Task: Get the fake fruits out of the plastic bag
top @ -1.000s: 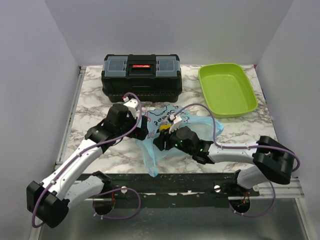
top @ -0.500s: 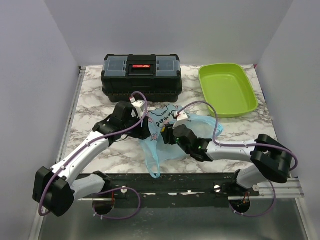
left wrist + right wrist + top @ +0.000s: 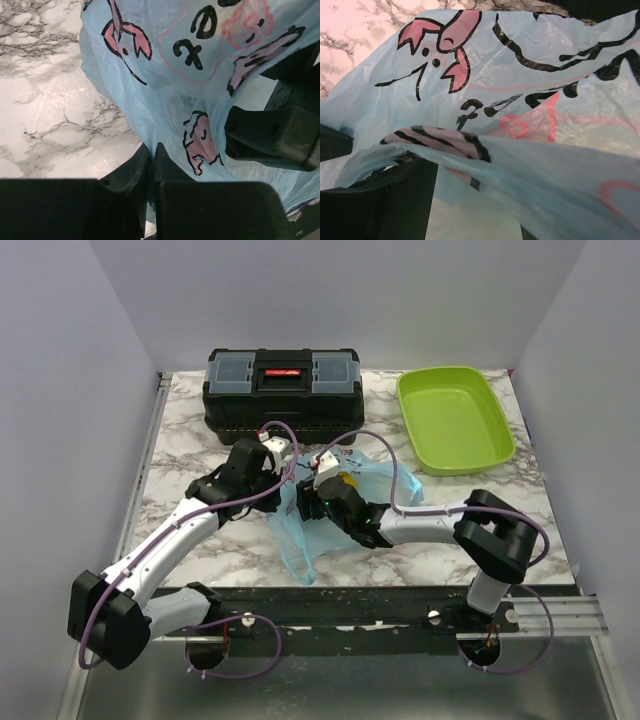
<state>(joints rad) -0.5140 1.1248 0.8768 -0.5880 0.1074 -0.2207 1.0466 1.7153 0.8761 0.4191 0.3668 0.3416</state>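
The light-blue plastic bag [image 3: 300, 535] with pink and black cartoon prints lies crumpled mid-table between both arms. My left gripper [image 3: 151, 152] is shut, pinching a fold of the bag's film [image 3: 190, 75] at its left edge; from above it sits at the bag's left side [image 3: 283, 488]. My right gripper [image 3: 475, 222] is open, its fingers wide apart, with bag film [image 3: 520, 75] draped over and between them. It points left into the bag [image 3: 318, 505]. One yellow-orange fake fruit [image 3: 347, 481] shows just behind the right wrist. The other fruits are hidden.
A black toolbox [image 3: 284, 390] stands at the back, close behind the left gripper. A lime-green tray [image 3: 455, 420] sits at the back right. The right gripper's black finger [image 3: 272, 137] shows close by in the left wrist view.
The left gripper went from wide open to shut on the bag's film. The right arm reached further left into the bag and its jaws spread a little wider.
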